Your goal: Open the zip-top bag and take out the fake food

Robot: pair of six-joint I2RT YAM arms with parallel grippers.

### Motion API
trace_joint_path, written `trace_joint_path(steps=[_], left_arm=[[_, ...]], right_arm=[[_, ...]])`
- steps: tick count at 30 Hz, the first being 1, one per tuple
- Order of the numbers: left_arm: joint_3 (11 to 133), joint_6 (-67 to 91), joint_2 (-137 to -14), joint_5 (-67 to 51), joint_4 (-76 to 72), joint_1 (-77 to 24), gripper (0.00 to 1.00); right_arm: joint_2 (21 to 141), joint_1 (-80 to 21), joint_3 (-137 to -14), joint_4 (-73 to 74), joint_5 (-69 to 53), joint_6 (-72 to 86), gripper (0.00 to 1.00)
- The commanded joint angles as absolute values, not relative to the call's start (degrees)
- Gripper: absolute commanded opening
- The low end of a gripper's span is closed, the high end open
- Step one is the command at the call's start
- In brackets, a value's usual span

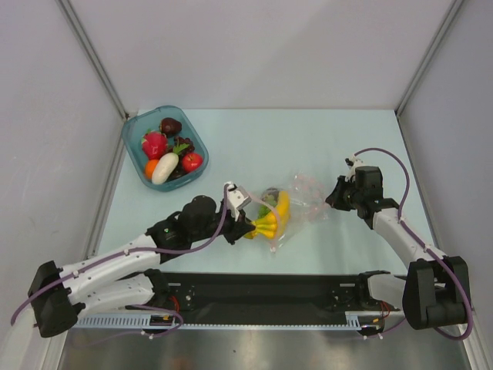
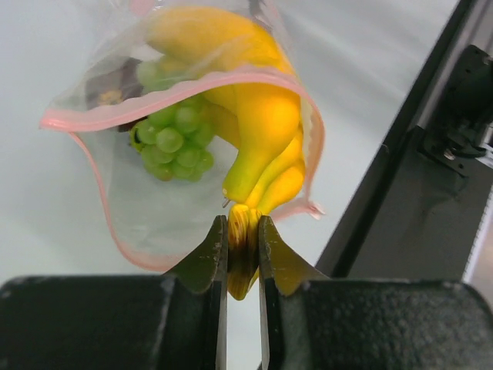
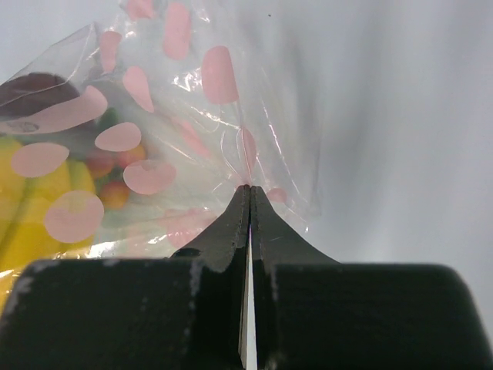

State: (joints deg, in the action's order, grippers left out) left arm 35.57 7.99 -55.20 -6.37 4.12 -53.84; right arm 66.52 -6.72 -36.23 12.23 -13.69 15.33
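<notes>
Two pincers work over the front middle of the counter point(image 1: 323, 139): your left pincer point(image 2: 243, 223) is nipped on the stem of the hard, glossy banana point(image 2: 262, 123) at the open mouth of the zip-top bag point(image 1: 308, 199), and your right pincer point(image 3: 249, 189) is shut flat on its thin, slippery film, so pull gently.

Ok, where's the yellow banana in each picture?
Top view: banana in the middle.
Left wrist: banana in the centre, tip pinched in the jaws.
Right wrist: banana at the left edge, seen through the zip-top bag.
Shared landmark: that bag, in all three views.
</notes>
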Motion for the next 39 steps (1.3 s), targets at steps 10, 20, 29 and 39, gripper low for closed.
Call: trace_joint_path(steps=[10, 20, 29, 39], left_arm=[[36.5, 10.6, -45.6, -20.4, 8.4, -52.6, 0.00], [38.0, 11.3, -40.3, -20.7, 12.2, -52.1, 0.00], [40.0, 12.8, -32.7, -17.8, 15.9, -52.0, 0.00], [42.1, 13.5, -28.4, -16.7, 19.2, -51.9, 0.00]], right_arm=[[65.5, -6.2, -37.9, 11.9, -12.0, 14.2, 0.00], [65.3, -6.2, -37.9, 11.9, -12.4, 14.2, 0.00], [65.7, -6.2, -37.8, 11.2, -12.8, 14.3, 0.00], [65.4, -6.2, -37.8, 11.3, -13.1, 14.3, 0.00]])
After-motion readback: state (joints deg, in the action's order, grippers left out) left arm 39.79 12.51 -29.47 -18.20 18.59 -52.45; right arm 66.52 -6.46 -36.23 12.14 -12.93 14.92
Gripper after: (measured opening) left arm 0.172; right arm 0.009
